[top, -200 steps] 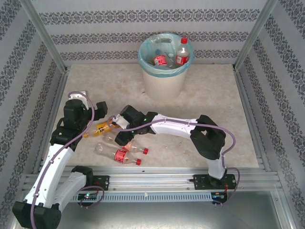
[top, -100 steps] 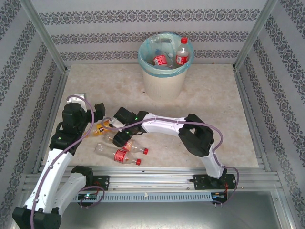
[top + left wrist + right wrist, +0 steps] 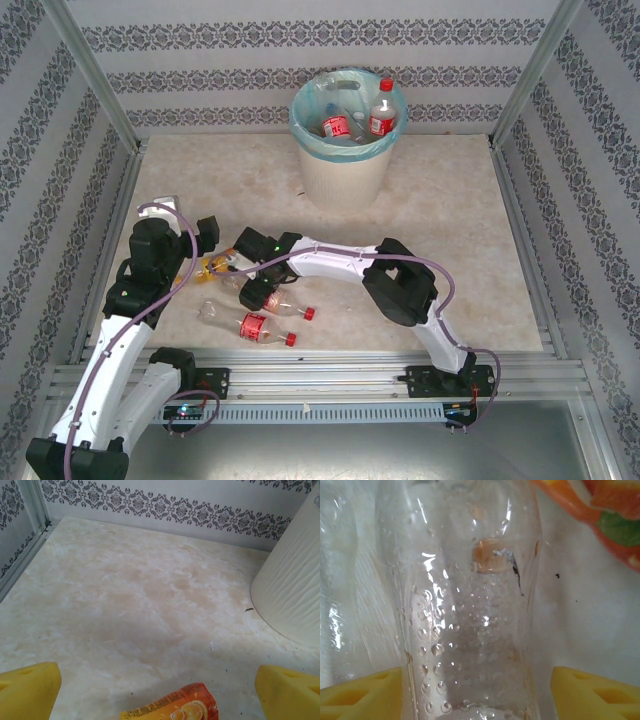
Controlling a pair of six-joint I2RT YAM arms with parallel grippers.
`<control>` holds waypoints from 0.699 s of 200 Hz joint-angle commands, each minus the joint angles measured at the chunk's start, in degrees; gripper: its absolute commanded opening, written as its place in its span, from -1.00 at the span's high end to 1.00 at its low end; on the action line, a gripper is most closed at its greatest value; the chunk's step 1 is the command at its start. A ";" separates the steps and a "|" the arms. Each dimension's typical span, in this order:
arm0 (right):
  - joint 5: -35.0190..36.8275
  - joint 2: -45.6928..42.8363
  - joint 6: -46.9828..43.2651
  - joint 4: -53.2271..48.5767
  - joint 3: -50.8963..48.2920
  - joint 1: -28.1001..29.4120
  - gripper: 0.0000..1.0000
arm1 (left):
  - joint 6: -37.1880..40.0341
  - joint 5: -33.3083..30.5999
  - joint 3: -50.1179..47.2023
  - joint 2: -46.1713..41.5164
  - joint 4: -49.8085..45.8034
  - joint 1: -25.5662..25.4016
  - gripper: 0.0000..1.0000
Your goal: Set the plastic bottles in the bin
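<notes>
No lettering is legible, not even on the orange bottle label [image 3: 172,706].

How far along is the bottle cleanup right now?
Done: at least two bottles are in the bin. In hand: the open right gripper straddles a clear bottle, and the open left gripper frames an orange-labelled bottle. Left: two red-capped bottles on the table.

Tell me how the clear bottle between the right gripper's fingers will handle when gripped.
The clear bottle looks empty, so it is probably light. Its glossy, dimpled wall may dent or slip between the open fingers of the right gripper. It seems to lie on its round side, so a one-sided nudge could roll it.
</notes>
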 commanded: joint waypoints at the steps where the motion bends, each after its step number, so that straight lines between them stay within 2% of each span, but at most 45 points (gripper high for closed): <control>1: 0.90 0.32 -1.61 -2.13 1.27 0.06 -0.44 | 1.30 -0.73 -0.31 -0.57 2.38 -0.40 -1.00; 53: 2.72 -4.80 -1.44 -1.31 -1.68 -0.39 -0.25 | 2.36 1.04 0.78 -0.18 2.11 -0.36 -1.00; 140: 8.91 -24.03 -0.53 4.70 -15.14 -2.03 -0.11 | 1.57 6.37 8.80 6.70 4.04 -0.44 -0.97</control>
